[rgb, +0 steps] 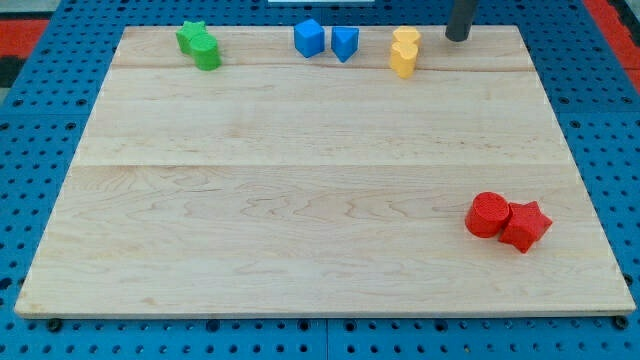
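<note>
My tip (457, 38) rests near the top edge of the wooden board (320, 180), right of centre. Nearest to it, a short way to the left, stand two yellow blocks: a yellow hexagonal block above a yellow heart-like block (406, 40), touching each other. The tip touches neither. Further left along the top edge sit a blue cube (309, 38) and a blue triangular block (345, 43), side by side. At the top left a green star (191, 36) touches a green cylinder (206, 54).
Near the board's lower right, a red cylinder (488, 214) touches a red star (525, 226). A blue perforated base (40, 120) surrounds the board on all sides.
</note>
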